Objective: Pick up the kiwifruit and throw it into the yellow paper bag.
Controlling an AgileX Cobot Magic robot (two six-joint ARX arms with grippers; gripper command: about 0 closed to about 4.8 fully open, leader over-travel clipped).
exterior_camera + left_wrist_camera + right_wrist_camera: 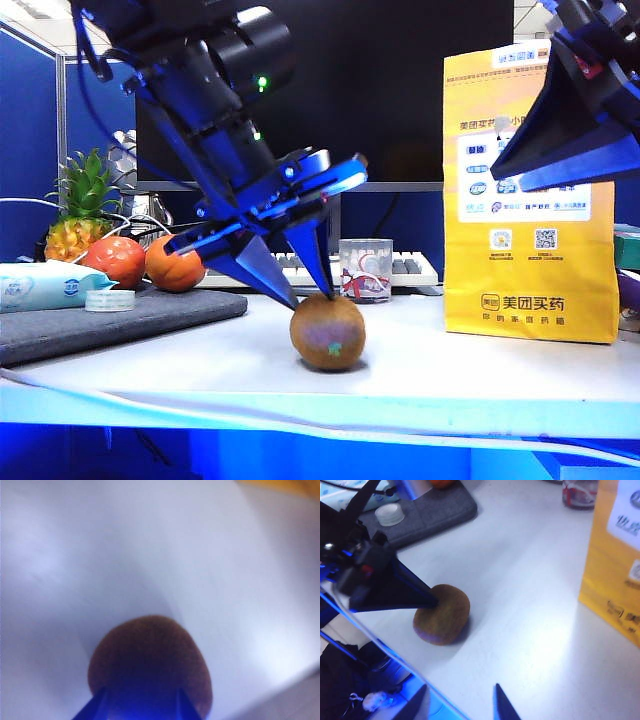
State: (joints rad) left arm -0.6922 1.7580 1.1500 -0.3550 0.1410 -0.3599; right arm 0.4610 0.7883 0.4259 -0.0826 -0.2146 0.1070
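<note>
Pinching the kiwifruit [327, 333] on the white counter [450, 370], the left gripper [312, 292] has its jaws clamped on it, while the right gripper [459, 700] hangs above with jaws apart, beside the yellow paper bag [530, 260].

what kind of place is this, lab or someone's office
Most likely an office desk used as a robot test bench: a dark monitor and keyboard stand behind the white table, with a blue partition on the left. The left gripper grips the kiwifruit; the right gripper hovers by the yellow paper bag.
</note>
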